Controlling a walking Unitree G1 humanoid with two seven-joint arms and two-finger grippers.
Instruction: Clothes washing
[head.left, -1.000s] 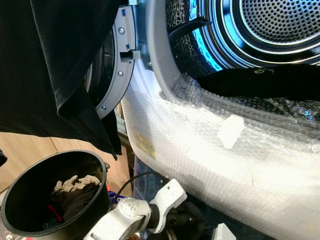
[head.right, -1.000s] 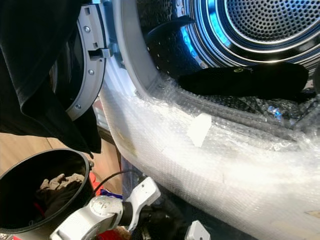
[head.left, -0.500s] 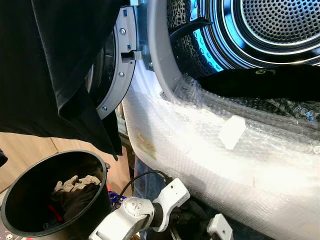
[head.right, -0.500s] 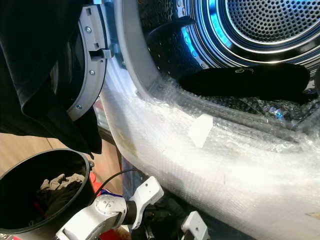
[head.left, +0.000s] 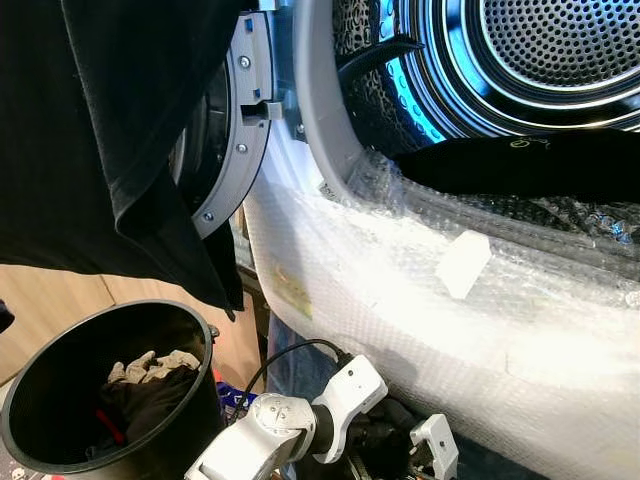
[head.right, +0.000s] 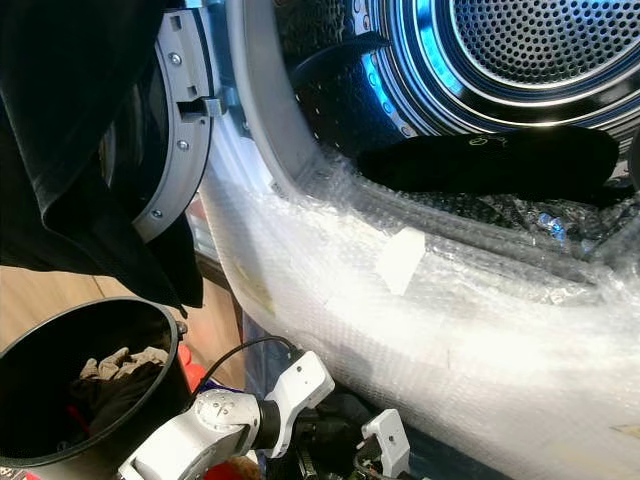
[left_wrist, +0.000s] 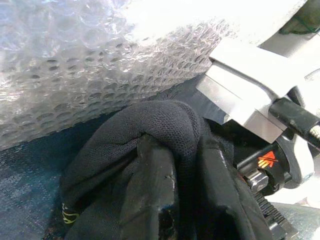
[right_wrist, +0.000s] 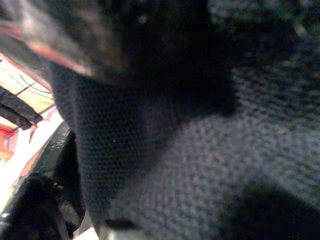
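Open washing machine drum (head.left: 560, 50) across the upper right of the head views, perforated steel lit blue. Black garment in the drum (head.left: 520, 165) lying along the lower lip of the opening, right of centre. Bubble wrap (head.left: 400, 290) draped over the front of the machine from the grey door seal (head.left: 320, 110) down through the middle and lower right of the frame, with a small white tab (head.left: 460, 262) stuck on it. Round door (head.left: 235, 130) swung open at upper centre-left. Large black cloth (head.left: 110, 130) hanging over the upper left, partly covering the door.

Black bucket (head.left: 40, 440) at lower left, on the floor, holding dark clothes and a pale rag (head.left: 150, 365) with a red streak beside them.

Left arm (head.left: 290, 430) at bottom centre, white, bent toward the base of the machine, a black cable looping above it. Left pincer (left_wrist: 155, 200) low beneath the bubble wrap, closed on a black mesh garment (left_wrist: 160, 130) bunched around one finger (left_wrist: 152, 175). Metal parts of the other arm just beside, at the right of the left wrist view. Right pincer close against dark knit fabric (right_wrist: 200, 165) in its wrist view; fingers too blurred and dark there, so cannot tell whether spread or closed.
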